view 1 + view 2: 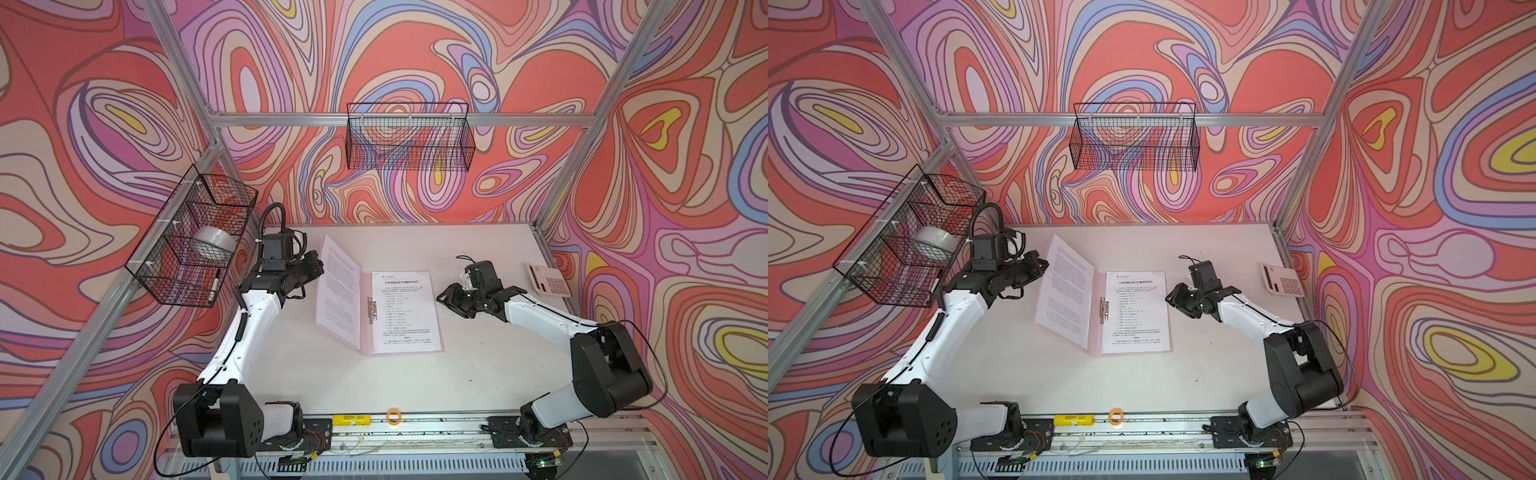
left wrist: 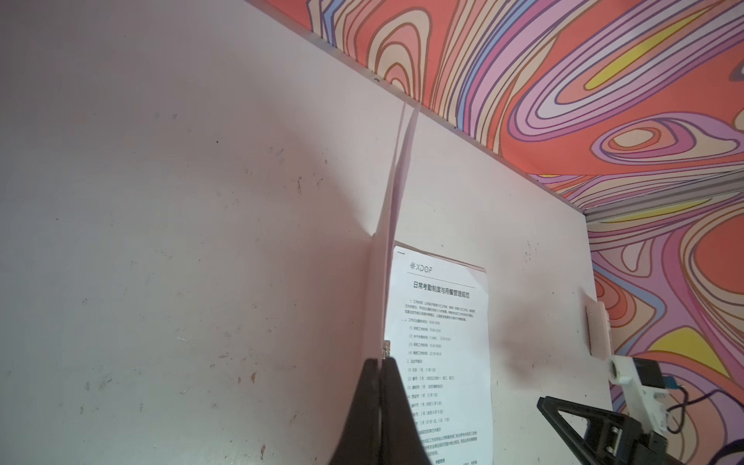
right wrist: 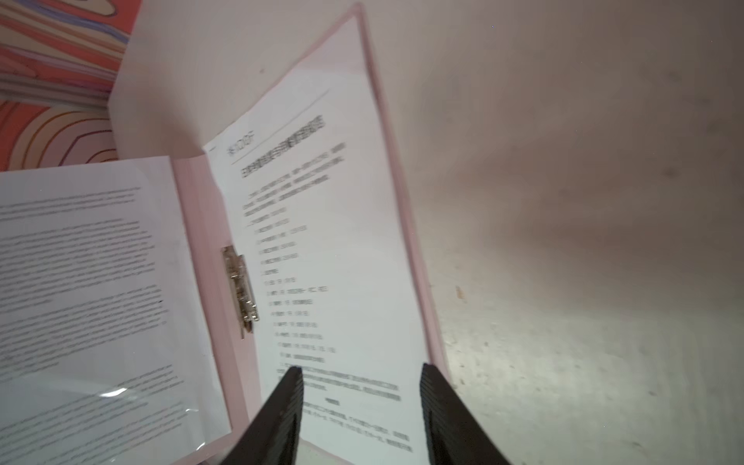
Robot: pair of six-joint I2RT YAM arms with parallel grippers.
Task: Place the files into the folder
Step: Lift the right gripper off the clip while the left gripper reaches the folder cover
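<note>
Step in hand, by my read: loading is abt done, closing comes next. The folder (image 1: 365, 336) lies open mid-table. Its R half is flat, and its L cover (image 1: 337, 291) stands tilted up.

Files: the headed sheet (image 1: 405, 311) lies flat on the R half, its L edge right at the metal clip (image 1: 372, 309); can't tell if it's tucked under. A 2nd sheet (image 3: 80, 261) of text shows on the inside of the L cover, behind a glossy film.

L gripper (image 2: 380, 386) is clamped tight on the L cover's outer edge, propping it. R gripper (image 3: 362, 368) has its jaws apart w/ nothing between them, just beside the folder's R edge.

Next move prob. calls for the L arm to swing the cover over to the R in an arc. The R gripper should keep out of that path, or pin the headed sheet so it doesn't slide.

Edges: the headed sheet sits inside the pink border w/ only a thin margin on the R side, so little slack.

Room: table (image 1: 415, 386) is bare near & R of the folder. The calculator (image 1: 548, 279) is well apart at the far R edge.
</note>
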